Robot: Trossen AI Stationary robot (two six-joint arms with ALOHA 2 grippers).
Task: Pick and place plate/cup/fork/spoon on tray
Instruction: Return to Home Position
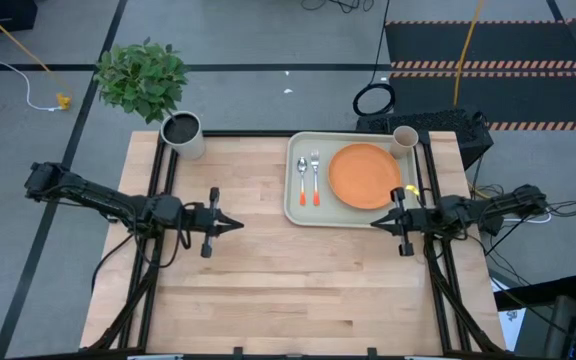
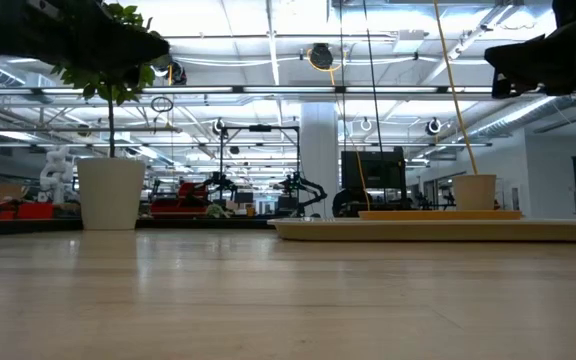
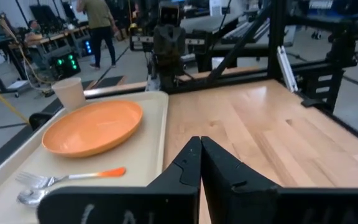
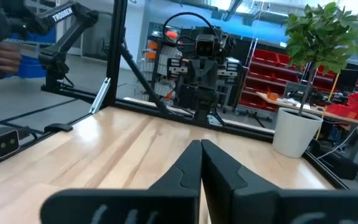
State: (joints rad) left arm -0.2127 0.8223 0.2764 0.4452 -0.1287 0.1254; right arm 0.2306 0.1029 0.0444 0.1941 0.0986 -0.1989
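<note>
The pale tray (image 1: pixel 298 210) lies at the table's far right. On it rest the orange plate (image 1: pixel 365 175), the tan cup (image 1: pixel 405 138) upright in the tray's far right corner, and the spoon (image 1: pixel 302 180) and fork (image 1: pixel 315 178) side by side left of the plate, orange handles toward the near edge. The left wrist view shows the plate (image 3: pixel 92 127), cup (image 3: pixel 69 93) and fork (image 3: pixel 73 176). My left gripper (image 1: pixel 238 225) is shut and empty above the table's left middle. My right gripper (image 1: pixel 375 222) is shut and empty, raised over the tray's near edge.
A light pot with dark soil (image 1: pixel 182 133) stands at the table's far left, with a leafy plant (image 1: pixel 143 75) growing in it. Black frame rails run along both table sides. Bare wood spans the middle and near half. A person (image 3: pixel 98 25) stands in the room beyond.
</note>
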